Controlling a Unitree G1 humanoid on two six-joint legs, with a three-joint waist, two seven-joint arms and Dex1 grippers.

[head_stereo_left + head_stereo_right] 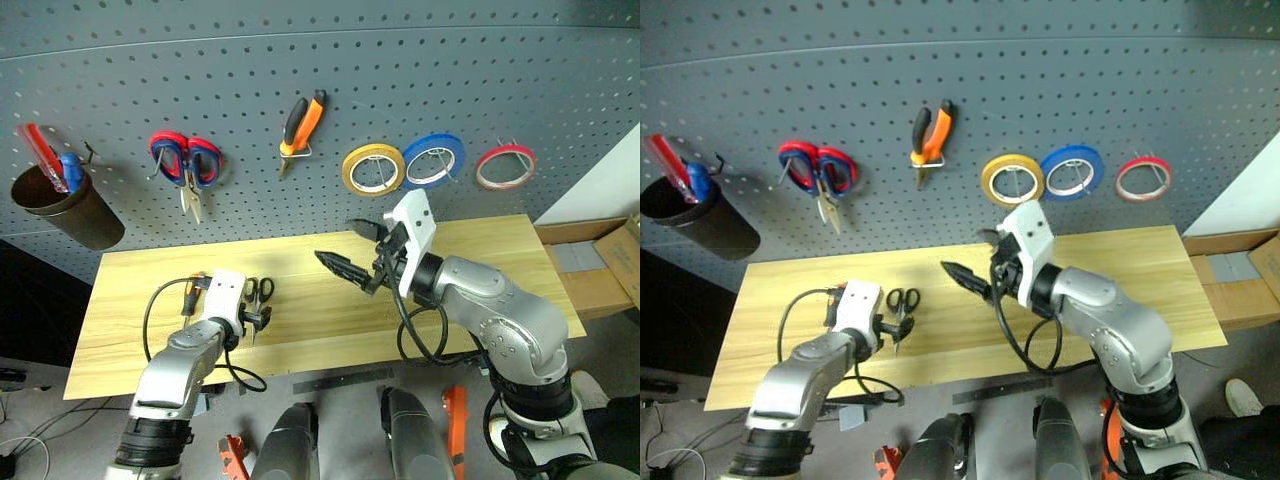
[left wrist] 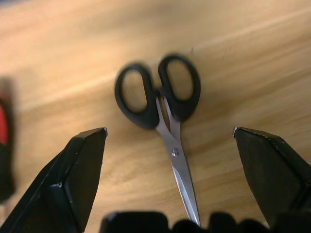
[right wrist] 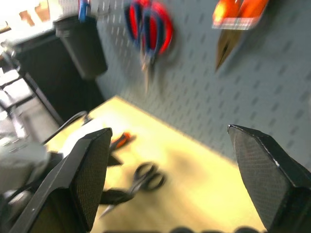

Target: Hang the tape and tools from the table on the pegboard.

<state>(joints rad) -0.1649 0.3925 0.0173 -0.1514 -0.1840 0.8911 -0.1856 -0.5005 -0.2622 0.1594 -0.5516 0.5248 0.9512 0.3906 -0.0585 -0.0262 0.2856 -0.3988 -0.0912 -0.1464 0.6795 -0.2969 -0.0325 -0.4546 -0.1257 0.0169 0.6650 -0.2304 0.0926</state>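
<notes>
Scissors [image 2: 163, 104] flat on counter [image 1: 330, 300], framed by left gripper [image 2: 170, 141], jaws apart for pickup; right gripper [image 1: 352, 248] at three o'clock, jaws apart, empty.

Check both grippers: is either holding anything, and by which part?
Nothing is held. The left gripper is open over the black scissors; the right gripper is open and empty.

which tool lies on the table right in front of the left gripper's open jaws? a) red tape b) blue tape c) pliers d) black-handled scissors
d: the black-handled scissors lie flat on the table ahead of the left gripper; the pliers hang on the pegboard.
</notes>
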